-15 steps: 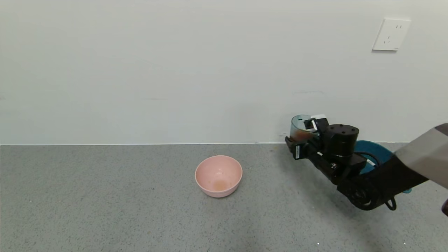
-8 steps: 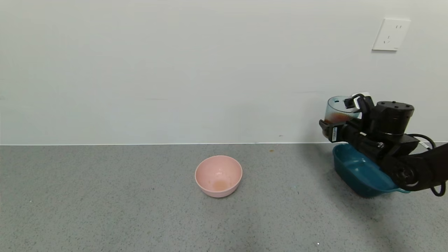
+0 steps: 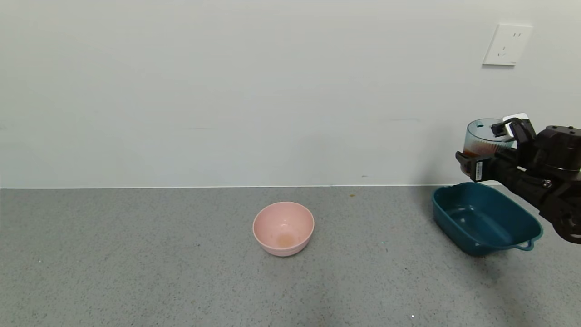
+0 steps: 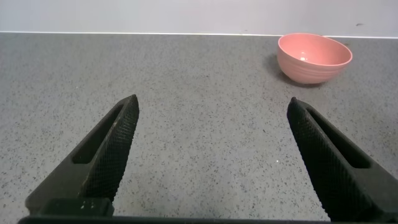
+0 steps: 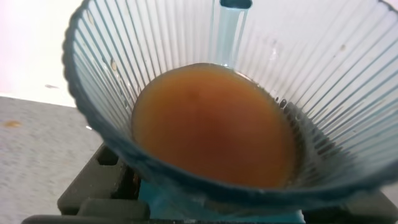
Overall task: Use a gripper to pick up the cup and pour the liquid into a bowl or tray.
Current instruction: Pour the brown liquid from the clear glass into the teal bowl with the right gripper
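— So, nearest first: what does the left wrist view show?

— The left gripper (image 4: 211, 155) hangs well above the grey speckled floor (image 4: 205, 93), its two black fingers (image 4: 109, 149) spread wide apart with nothing between them. Past them, toward one o'clock, the pink bowl (image 4: 314, 57) sits near the base of the wall.

— And in the head view?

— The pink bowl (image 3: 283, 228) stands near the centre of the floor (image 3: 136, 254), a faint orange-brown smear at its bottom. Well apart from it, toward three o'clock, lies the dark teal tub (image 3: 485, 218), upright, with a small loop handle at its near right corner.

— Where is the cup?

— The right gripper (image 3: 488, 152) is clenched on the cup (image 3: 484, 136), holding it in the air above the far edge of the tub, in front of the wall (image 3: 227, 91). The cup leans only slightly. The liquid (image 3: 479, 149) shows as an orange-brown band low in it.

— Does the right wrist view add anything?

— It looks into the ribbed cup (image 5: 336, 93), where the liquid (image 5: 211, 124) pools deep in the base. A white socket plate (image 3: 507, 44) sits on the wall at about twelve o'clock from the cup.
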### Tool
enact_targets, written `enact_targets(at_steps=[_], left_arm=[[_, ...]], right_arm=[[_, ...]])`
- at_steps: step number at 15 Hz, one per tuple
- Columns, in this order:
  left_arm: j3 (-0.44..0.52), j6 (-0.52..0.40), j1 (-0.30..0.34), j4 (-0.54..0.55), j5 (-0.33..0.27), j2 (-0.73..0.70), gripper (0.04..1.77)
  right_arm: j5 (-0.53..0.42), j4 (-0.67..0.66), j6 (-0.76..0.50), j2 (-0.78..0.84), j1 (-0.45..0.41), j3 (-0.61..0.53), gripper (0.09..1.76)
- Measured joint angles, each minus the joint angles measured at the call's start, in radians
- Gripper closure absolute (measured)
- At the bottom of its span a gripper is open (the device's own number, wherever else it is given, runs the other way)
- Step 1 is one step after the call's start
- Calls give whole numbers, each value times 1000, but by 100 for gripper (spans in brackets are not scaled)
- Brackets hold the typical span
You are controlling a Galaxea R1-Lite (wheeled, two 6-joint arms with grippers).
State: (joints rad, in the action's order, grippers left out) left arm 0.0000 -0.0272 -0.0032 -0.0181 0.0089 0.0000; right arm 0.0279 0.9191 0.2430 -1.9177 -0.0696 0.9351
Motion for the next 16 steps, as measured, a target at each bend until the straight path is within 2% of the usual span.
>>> enact_targets(at_steps=[6,10,13,16], left_arm=[[0,0,0,0,0,0,9],[0,0,0,0,0,0,9],[0,0,0,0,0,0,9],[0,0,0,0,0,0,9]], right_arm=[[-98,-3,120,18,-164,-45,48],[-109,-86,221,26,-247,-40,48],[-107,-121,300,30,-275,-33,48],[-95,-127,361,30,-268,-39,48]])
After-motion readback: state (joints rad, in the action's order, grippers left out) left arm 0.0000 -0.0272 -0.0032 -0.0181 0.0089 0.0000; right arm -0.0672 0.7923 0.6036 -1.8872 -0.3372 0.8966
